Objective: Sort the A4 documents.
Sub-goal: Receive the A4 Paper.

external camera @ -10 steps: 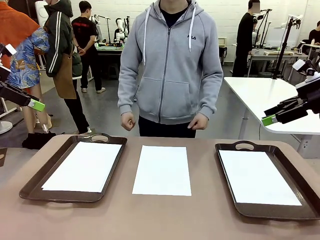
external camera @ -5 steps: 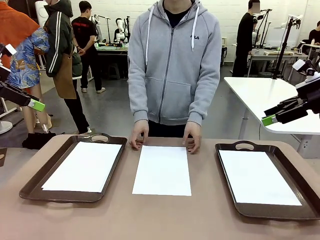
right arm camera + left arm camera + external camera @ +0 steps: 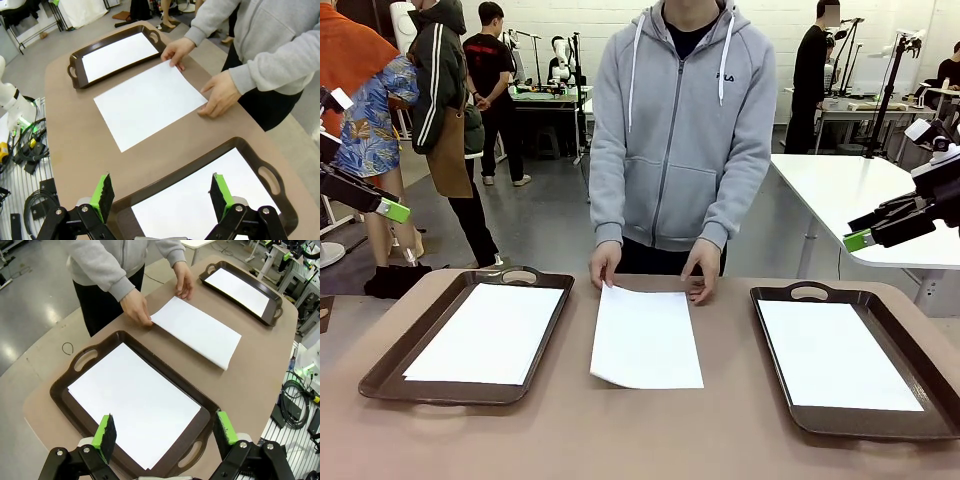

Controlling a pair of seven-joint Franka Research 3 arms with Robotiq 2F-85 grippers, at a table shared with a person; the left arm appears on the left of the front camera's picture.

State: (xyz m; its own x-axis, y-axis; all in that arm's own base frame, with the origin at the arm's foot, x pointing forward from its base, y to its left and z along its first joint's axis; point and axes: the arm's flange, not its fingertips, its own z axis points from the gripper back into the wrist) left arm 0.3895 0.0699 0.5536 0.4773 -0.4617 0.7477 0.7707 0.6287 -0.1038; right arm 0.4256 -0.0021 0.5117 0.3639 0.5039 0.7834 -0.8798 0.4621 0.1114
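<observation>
Between the two trays the middle of the table (image 3: 650, 430) is taken by a single sheet of paper (image 3: 646, 340), with bare strips of tabletop on either side of it. The person's hands (image 3: 605, 265) (image 3: 703, 272) are at the sheet's far corners, lifting it by one of them, blocking that edge; its near edge is free. The left tray (image 3: 380, 370) and right tray (image 3: 775, 370) each hold a sheet, with raised rims around them. Both grippers, the left gripper (image 3: 392, 210) and right gripper (image 3: 858, 240), hang with jaws apart, high and wide of the table, nothing beneath them in the way
</observation>
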